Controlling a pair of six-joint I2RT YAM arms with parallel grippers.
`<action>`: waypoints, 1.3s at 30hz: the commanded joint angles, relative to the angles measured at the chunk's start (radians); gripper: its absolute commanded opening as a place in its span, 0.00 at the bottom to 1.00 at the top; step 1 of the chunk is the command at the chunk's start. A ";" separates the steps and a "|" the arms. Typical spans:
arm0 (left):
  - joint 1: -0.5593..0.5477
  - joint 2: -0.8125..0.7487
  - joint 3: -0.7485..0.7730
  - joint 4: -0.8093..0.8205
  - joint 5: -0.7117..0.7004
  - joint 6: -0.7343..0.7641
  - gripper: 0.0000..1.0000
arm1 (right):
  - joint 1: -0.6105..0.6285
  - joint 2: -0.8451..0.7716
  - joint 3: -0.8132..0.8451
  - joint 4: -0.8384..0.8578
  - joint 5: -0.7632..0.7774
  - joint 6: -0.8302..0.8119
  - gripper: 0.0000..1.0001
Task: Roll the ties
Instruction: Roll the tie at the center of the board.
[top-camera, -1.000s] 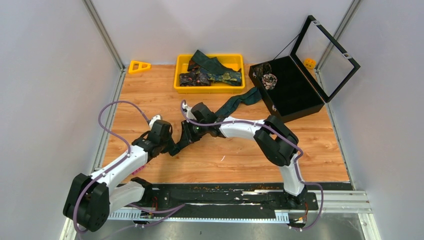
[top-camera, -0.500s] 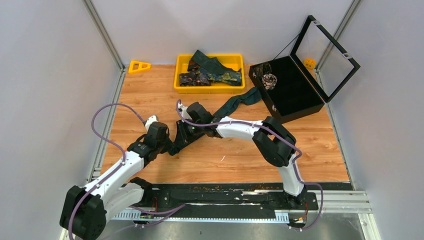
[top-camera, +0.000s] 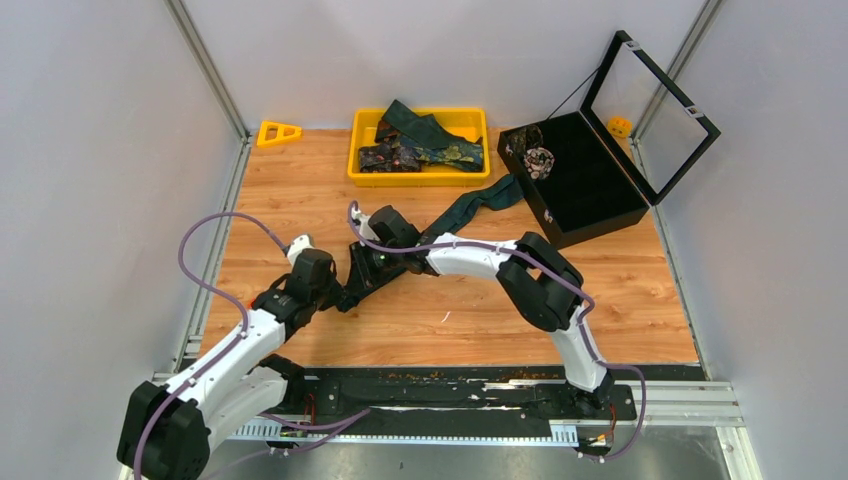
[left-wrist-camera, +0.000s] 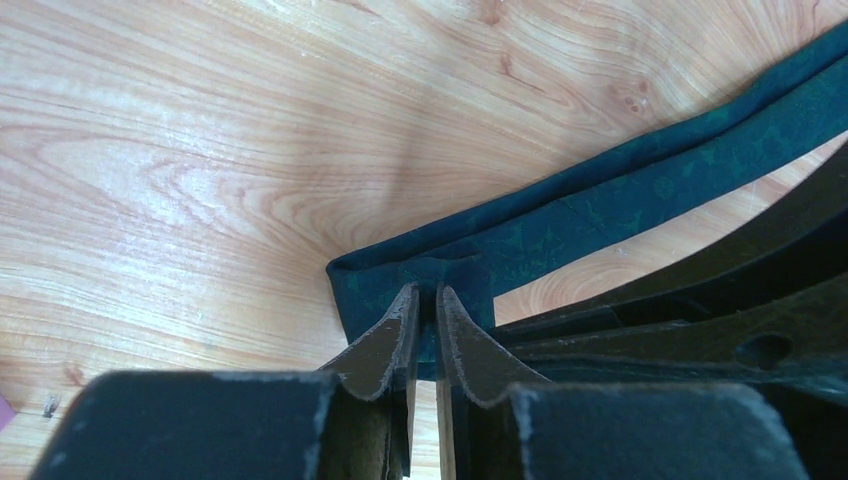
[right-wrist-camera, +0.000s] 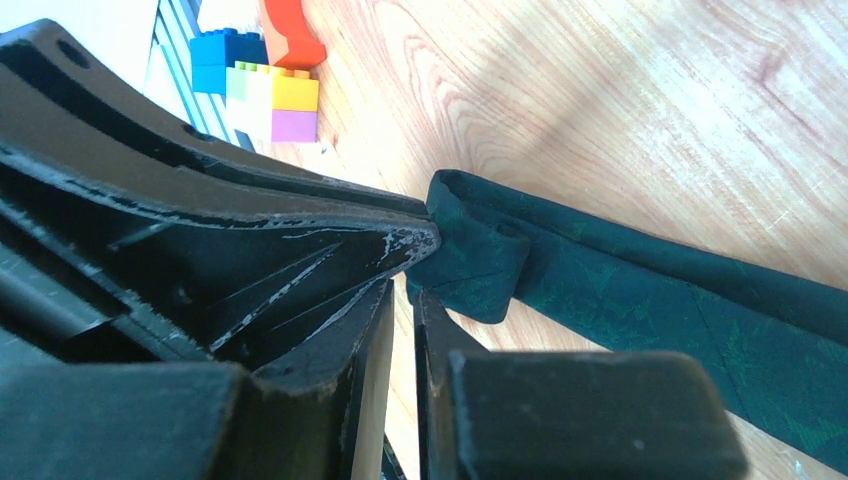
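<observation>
1 teal-green tie (top-camera: 478, 203) lies on the worktop (top-camera: 290, 190). It runs diagonally, with its wide end up against the near-left corner of the black case (top-camera: 590, 190) and its narrow end at centre-left, where both arms meet. The narrow end is folded back on itself into 1 short, loose turn, and the rest lies flat and unrolled.

The left tool (left-wrist-camera: 427, 295) comes in low from the near-left. Its 2 fingers are pressed almost together, pinching the folded end between the tips. The right tool (right-wrist-camera: 400, 290) reaches across from the right and sits right against the same fold. Its jaws are narrow, with only a slit between them, and the tips are at the lower corner of the fold. Can't tell if any fabric is caught in that slit. The 2 tools are touching or nearly so.

More ties (top-camera: 420, 148), teal and gold-patterned, are heaped in the yellow tray (top-camera: 420, 179) at the back centre. The case stands open, its clear lid (top-camera: 655, 105) tilted up to the right, with 2 rolled ties (top-camera: 540, 160) in its back-left corner. A yellow triangle piece (top-camera: 278, 132) sits at the back left, beside the tray. The right wrist view shows a few toy bricks (right-wrist-camera: 262, 88), blue, yellow, purple and orange, past the fold near the worktop edge.
</observation>
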 joint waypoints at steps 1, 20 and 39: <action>0.003 -0.029 0.003 0.027 -0.021 -0.010 0.18 | 0.008 0.029 0.057 0.002 -0.009 0.007 0.15; 0.003 -0.162 -0.082 -0.036 -0.035 0.048 0.32 | -0.005 0.061 0.073 -0.026 0.022 -0.018 0.15; 0.003 -0.106 -0.185 0.094 0.003 0.027 0.52 | -0.023 0.077 0.069 -0.021 0.001 -0.026 0.15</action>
